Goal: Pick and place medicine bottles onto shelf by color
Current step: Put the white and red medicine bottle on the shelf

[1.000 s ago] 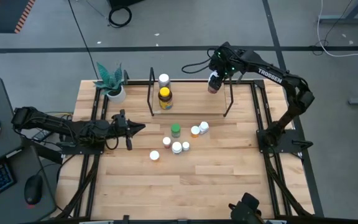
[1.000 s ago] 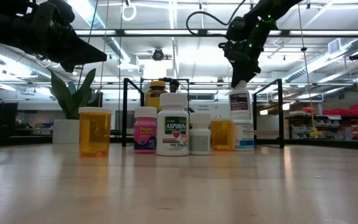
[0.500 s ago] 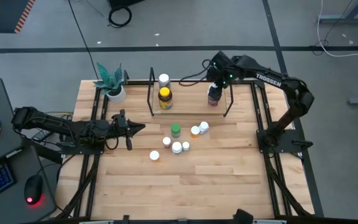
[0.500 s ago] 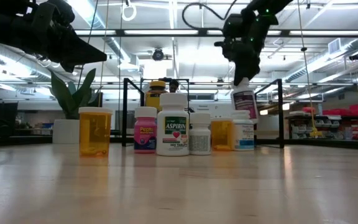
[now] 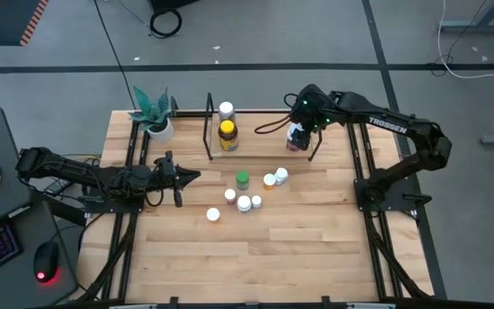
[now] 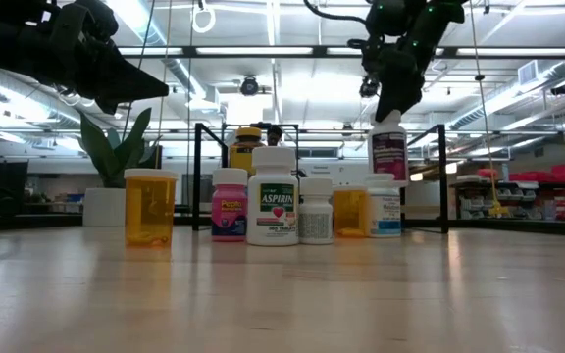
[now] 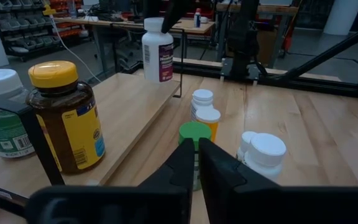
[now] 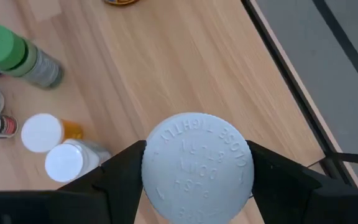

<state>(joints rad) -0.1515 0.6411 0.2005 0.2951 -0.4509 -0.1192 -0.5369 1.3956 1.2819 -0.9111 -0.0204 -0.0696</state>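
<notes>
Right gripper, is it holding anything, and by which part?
Yes: the right gripper holds a white-capped bottle by its cap, fingers on opposite sides, over the shelf.

The high view gives 2 dark robot arms: the left arm [image 5: 84, 178] and the right arm [image 5: 393, 129]. There is 1 black-framed shelf [image 5: 209, 129] and 1 potted plant [image 5: 154, 110]. Medicine bottles total 10. On or at the shelf are 3: 1 white-capped bottle [image 5: 225, 110], 1 amber bottle with yellow lid [image 5: 227, 133] and 1 maroon-labelled white bottle [image 5: 296, 136]. On the table are 7: 1 green-capped bottle [image 5: 243, 179] and 6 white-capped bottles, such as the one nearest the front [image 5: 213, 215].
</notes>
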